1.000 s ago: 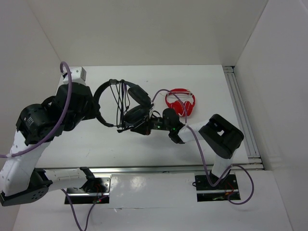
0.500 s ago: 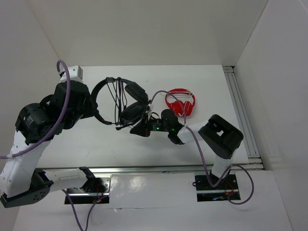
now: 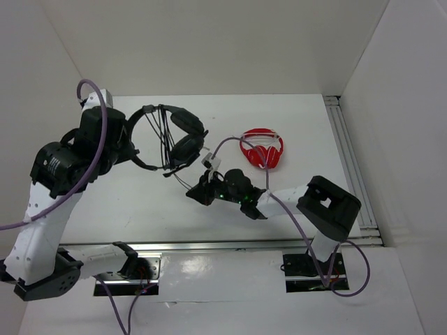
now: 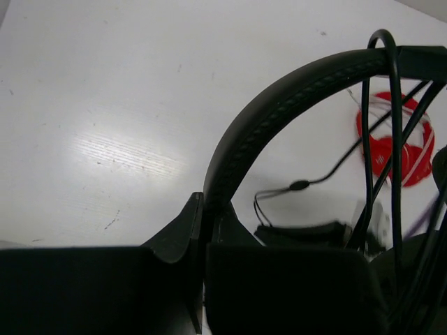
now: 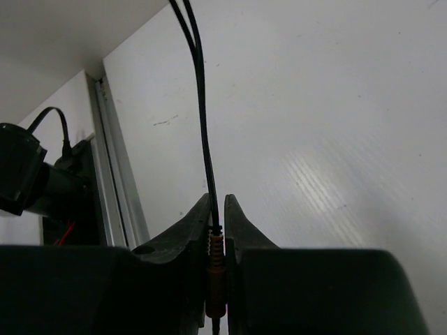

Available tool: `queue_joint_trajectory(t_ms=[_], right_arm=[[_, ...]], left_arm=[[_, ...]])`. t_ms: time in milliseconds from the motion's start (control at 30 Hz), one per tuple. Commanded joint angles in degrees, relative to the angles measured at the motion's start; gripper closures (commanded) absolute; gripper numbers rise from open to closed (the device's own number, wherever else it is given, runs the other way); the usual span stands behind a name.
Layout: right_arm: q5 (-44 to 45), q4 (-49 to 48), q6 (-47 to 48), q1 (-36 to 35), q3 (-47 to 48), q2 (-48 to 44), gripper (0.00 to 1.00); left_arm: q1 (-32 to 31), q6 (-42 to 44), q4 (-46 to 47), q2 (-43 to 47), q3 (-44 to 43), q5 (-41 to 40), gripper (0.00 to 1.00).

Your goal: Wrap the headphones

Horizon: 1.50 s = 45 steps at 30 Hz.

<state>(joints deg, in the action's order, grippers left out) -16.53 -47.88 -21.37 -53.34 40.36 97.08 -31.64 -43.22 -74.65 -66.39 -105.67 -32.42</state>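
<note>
The headphones [image 3: 184, 148] are clamped by the headband [image 4: 279, 105] in the left hand [image 4: 204, 216]; the cable [image 5: 202, 125] is gripped at its plug [image 5: 216, 255] in the right hand [image 5: 216, 209].

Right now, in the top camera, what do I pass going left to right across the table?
left gripper → black headphones → red headphones → aluminium rail. The right gripper is left out because it sits nearer, within the black headphones' span.
</note>
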Motion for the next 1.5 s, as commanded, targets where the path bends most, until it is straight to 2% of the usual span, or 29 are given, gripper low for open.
queue_joint_trajectory(t_ms=[0, 33, 100, 167, 267, 433, 533, 667, 833, 933, 1067, 1233, 1267, 1467], right_arm=[[19.5, 7.9, 1.9, -6.3, 0.5, -4.8, 1.0], [26.0, 11.1, 1.9, -7.8, 1.1, -5.8, 1.0], [30.0, 13.2, 1.9, -11.5, 1.1, -6.9, 1.0], [34.8, 16.7, 1.3, -15.0, 1.8, -7.8, 1.0], [39.4, 23.1, 2.5, -18.9, 5.8, -8.3, 1.0], [39.4, 32.4, 5.3, -25.8, 17.8, -8.3, 1.0], [35.9, 36.9, 6.3, -28.2, 22.4, -8.3, 1.0], [39.5, 40.2, 8.7, -31.4, 27.5, -8.8, 1.0], [46.2, 51.9, 15.6, -32.1, 35.8, -8.8, 1.0], [46.9, 61.3, 22.3, -31.5, 42.6, -7.0, 1.0], [44.3, 68.1, 30.0, -27.5, 45.6, -7.0, 1.0], [43.8, 69.3, 35.4, -22.5, 44.3, -9.5, 1.0], [43.3, 68.8, 35.9, -20.5, 44.3, -10.3, 1.0], [39.7, 68.3, 39.6, -15.9, 40.0, -13.1, 1.0]], left_arm=[[8.7, 1.9, 10.1, -3.7, -1.2, 5.8, 1.0], [11.2, 2.9, 10.1, -6.8, -2.0, 7.5, 1.0], [16.7, 3.5, 11.8, -9.3, -4.0, 9.6, 1.0], [19.2, 3.5, 12.6, -12.3, -5.1, 11.3, 1.0], [20.3, 2.3, 13.3, -13.7, -5.1, 6.6, 1.0], [22.1, 0.2, 16.1, -14.5, 3.4, 2.8, 1.0], [24.7, -0.4, 16.8, -15.7, 7.3, 3.0, 1.0], [25.2, 0.4, 20.8, -15.2, 14.2, 2.2, 1.0], [25.2, 3.5, 22.0, -14.6, 20.9, 3.4, 1.0], [22.4, 8.5, 26.0, -12.4, 26.4, 7.3, 1.0], [14.8, 13.2, 28.2, -11.7, 32.6, 5.3, 1.0], [4.3, 15.5, 28.2, -11.1, 37.3, -2.6, 1.0], [1.7, 15.5, 27.6, -10.2, 37.9, -2.6, 1.0], [-4.7, 16.1, 27.6, -3.0, 41.1, -3.3, 1.0]])
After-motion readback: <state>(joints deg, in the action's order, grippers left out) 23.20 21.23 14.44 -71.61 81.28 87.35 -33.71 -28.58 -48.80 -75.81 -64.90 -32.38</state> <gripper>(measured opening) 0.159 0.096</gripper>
